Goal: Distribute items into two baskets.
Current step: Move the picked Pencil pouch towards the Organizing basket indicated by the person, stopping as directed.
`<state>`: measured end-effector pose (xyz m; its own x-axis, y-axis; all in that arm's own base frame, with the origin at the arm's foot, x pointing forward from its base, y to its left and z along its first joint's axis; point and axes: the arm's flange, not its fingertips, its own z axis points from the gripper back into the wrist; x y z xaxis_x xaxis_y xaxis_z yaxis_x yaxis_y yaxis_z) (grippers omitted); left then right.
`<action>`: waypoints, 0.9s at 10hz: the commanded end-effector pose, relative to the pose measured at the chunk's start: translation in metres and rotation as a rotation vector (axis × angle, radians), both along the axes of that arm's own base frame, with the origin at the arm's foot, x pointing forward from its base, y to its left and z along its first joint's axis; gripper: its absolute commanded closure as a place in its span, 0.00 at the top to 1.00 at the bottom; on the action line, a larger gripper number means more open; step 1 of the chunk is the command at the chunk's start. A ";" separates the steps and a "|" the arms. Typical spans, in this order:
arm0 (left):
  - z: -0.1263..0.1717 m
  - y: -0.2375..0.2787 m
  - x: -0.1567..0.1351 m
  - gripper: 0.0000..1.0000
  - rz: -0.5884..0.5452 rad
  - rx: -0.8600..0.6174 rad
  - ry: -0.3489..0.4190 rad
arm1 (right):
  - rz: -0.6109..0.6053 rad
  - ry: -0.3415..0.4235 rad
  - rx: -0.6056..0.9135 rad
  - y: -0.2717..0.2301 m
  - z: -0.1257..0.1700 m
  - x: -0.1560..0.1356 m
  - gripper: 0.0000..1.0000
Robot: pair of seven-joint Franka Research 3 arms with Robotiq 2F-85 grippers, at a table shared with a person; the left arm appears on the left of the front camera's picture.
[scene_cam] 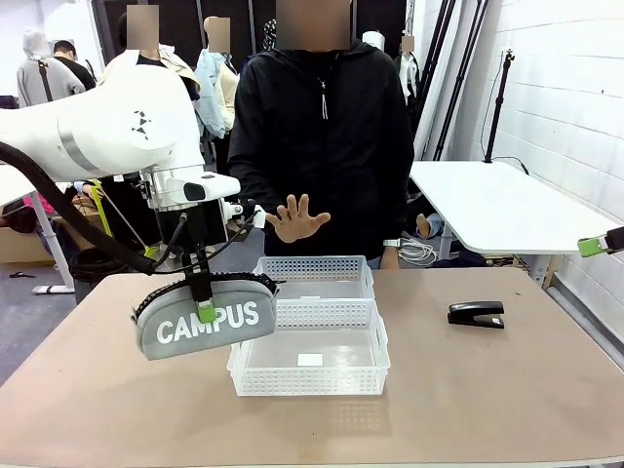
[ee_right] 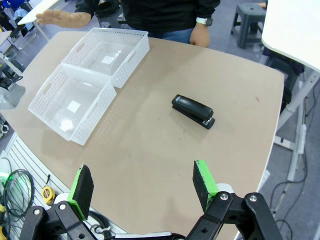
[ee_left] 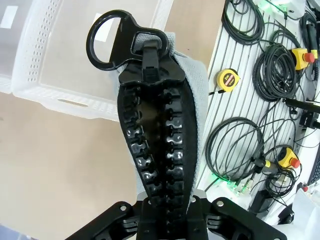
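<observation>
A grey fabric pouch (scene_cam: 205,327) lettered "CAMPUS" hangs above the table, just left of the near basket (scene_cam: 310,380). My left gripper (scene_cam: 205,292) is shut on its black zip edge; in the left wrist view the gripper (ee_left: 167,210) clamps the zip of the pouch (ee_left: 196,100), with a basket (ee_left: 60,97) below to the left. The far basket (scene_cam: 314,265) touches the near one. A black stapler (scene_cam: 476,314) lies on the table to the right. My right gripper (ee_right: 143,187) is open, high above the table's edge, with the stapler (ee_right: 193,111) and both baskets (ee_right: 95,120) (ee_right: 132,57) beyond it.
A person stands at the far side with an open hand (scene_cam: 297,219) held up behind the far basket. A white side table (scene_cam: 497,210) stands at the right. My right gripper (scene_cam: 597,244) sits at the far right edge. On a white slatted surface beside the table lie cables and a yellow tape measure (ee_left: 227,78).
</observation>
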<state>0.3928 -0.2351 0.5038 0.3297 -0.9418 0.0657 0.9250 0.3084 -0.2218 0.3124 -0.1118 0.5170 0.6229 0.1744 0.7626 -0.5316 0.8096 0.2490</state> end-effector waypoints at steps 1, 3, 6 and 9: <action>0.003 -0.001 0.001 0.15 0.000 -0.001 -0.006 | 0.004 0.006 0.021 0.001 0.000 0.001 1.00; 0.003 -0.001 0.001 0.15 0.000 -0.001 -0.006 | 0.004 0.006 0.021 0.001 0.000 0.001 1.00; 0.003 -0.001 0.001 0.15 0.000 -0.001 -0.006 | 0.004 0.006 0.021 0.001 0.000 0.001 1.00; 0.003 -0.001 0.001 0.15 0.000 -0.001 -0.006 | 0.004 0.006 0.021 0.001 0.000 0.001 1.00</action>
<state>0.3929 -0.2350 0.5042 0.3297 -0.9417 0.0669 0.9251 0.3082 -0.2216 0.3124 -0.1118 0.5170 0.6229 0.1744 0.7626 -0.5315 0.8096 0.2490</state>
